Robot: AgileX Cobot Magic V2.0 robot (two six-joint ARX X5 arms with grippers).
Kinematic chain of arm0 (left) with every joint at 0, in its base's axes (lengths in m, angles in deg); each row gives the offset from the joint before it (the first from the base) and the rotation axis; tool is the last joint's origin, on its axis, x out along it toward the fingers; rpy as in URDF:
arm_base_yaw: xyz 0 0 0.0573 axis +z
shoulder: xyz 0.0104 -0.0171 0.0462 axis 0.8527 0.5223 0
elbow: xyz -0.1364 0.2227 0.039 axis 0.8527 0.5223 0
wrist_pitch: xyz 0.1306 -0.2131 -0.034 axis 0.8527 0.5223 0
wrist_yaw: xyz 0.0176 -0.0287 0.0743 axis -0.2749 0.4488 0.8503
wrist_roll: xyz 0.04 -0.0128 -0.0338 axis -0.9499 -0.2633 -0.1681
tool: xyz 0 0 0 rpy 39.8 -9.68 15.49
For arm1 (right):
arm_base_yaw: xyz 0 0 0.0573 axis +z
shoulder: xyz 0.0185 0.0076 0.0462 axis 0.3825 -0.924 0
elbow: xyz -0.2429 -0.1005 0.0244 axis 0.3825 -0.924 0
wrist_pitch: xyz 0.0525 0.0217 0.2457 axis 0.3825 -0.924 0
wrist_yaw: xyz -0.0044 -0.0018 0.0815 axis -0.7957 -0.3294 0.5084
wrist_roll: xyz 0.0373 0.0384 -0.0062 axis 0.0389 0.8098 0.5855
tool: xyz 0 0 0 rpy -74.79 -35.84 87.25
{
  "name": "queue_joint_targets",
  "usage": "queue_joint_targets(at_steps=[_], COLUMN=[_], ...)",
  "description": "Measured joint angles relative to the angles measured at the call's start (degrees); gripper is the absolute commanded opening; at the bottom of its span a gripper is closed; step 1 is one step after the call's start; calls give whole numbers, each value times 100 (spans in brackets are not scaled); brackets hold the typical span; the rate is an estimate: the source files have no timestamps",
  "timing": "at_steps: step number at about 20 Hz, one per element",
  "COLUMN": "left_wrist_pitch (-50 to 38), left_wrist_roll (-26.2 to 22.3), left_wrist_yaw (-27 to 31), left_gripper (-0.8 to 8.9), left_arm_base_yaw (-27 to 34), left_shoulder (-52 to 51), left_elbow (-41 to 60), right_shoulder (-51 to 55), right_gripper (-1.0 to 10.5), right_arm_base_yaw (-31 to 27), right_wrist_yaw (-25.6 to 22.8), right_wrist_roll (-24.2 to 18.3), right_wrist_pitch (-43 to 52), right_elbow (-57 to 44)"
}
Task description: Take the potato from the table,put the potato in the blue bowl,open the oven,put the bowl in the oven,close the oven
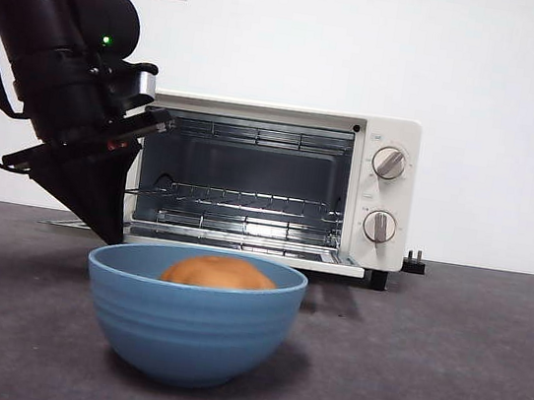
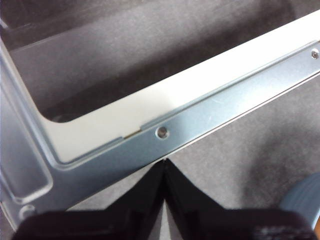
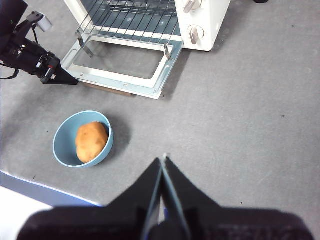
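On the table [image 1: 460,386], in front of the oven [image 1: 270,181], the blue bowl [image 1: 190,324] is standing upright with the potato [image 1: 218,273] lying inside it, its top just showing above the rim. The oven door [image 3: 120,67] is lying fully open, flat and close to the table, and the wire rack [image 1: 237,199] inside is sitting exposed. The left tool [image 3: 67,80] is hanging at the door's outer corner, beside the bowl but apart from it, jaws clenched together and grasping nothing. The right tool [image 3: 163,165] is waiting well back from the bowl, likewise clenched and empty. Judged from this layout, the step in hand is carrying the bowl into the oven. To do it well, the working tool should be released first, then closed on the bowl's rim at a point clear of the potato. The bowl should be kept level while being lifted over the lowered door. The bowl is sitting near the door's edge, so a low carry is risking a knock against it.
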Motion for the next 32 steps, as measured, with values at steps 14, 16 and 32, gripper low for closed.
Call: queue_joint_targets(at_steps=[14,16,32], left_wrist_pitch=[2275,2588,3742], left_wrist_roll=[-9,-9,-9], left_wrist_yaw=[105,101,105], left_gripper=[-6,-6,-6], left_arm_base_yaw=[-142,-208,-264], left_shoulder=[-3073,-3558,-5101], left_elbow=[-66,-66,-66], right_shoulder=[-1412,-1884,-5484], right_gripper=[165,168,325], right_arm_base_yaw=[0,-2,-1060], right_wrist_yaw=[1204,1362,3097], right_wrist_roll=[299,258,-522], right_wrist_pitch=[66,535,2243], right_elbow=[0,0,0])
